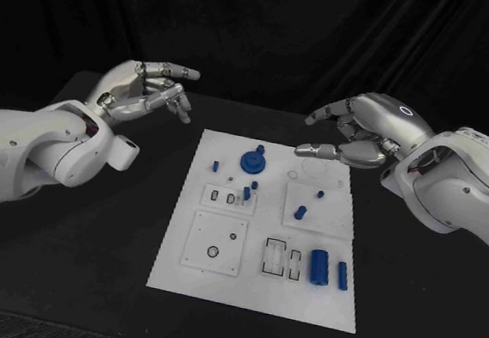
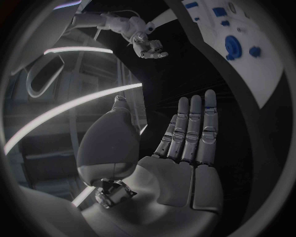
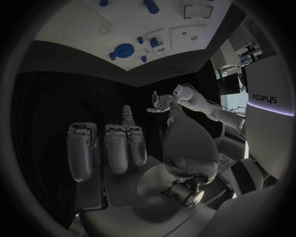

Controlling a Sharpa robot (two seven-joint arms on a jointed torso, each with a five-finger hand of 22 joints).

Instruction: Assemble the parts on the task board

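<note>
The white task board (image 1: pixel 253 288) lies in the middle of the black table. On its far part sits a blue gear (image 1: pixel 252 162), with several small blue pegs (image 1: pixel 299 212) around it. Two blue cylinders (image 1: pixel 319 266) lie near its front right corner. My left hand (image 1: pixel 146 94) hovers left of the board's far corner, with partly curled fingers (image 2: pixel 196 129) and nothing in it. My right hand (image 1: pixel 357 133) hangs over the far right corner with loosely curved fingers (image 3: pixel 115 148), also holding nothing. The gear (image 2: pixel 233 45) shows in the left wrist view, and the gear (image 3: pixel 123 50) in the right wrist view.
Square white inset plates (image 1: pixel 215 247) with holes and slots lie on the board's near left. Bare black table (image 1: pixel 78 265) surrounds the board on both sides, and a black curtain hangs behind. The left wrist view shows the right hand (image 2: pixel 148 47) far off.
</note>
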